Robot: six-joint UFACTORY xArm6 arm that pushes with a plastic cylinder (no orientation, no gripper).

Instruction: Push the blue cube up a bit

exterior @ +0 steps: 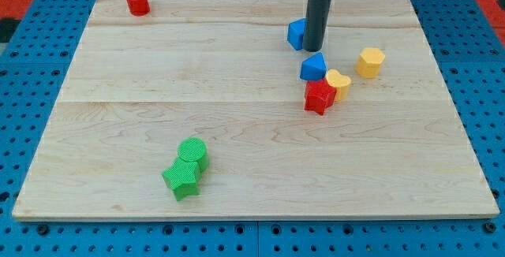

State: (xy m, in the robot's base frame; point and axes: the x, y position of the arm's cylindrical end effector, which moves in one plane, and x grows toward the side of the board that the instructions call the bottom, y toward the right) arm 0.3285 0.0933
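Observation:
The blue cube (297, 34) sits on the wooden board (237, 147) near the view's top, right of centre. My rod comes down from the top edge and its tip (315, 49) stands just right of the cube, partly hiding its right side. It is touching or almost touching the cube. A second blue block (313, 68), wedge-like, lies just below the tip.
A red star-shaped block (319, 96) and a yellow heart-like block (339, 83) touch below the second blue block. A yellow hexagonal block (369, 62) is to the right. A red cylinder (137, 1) is at top left. A green cylinder (192, 154) and green star (181, 178) are at bottom left.

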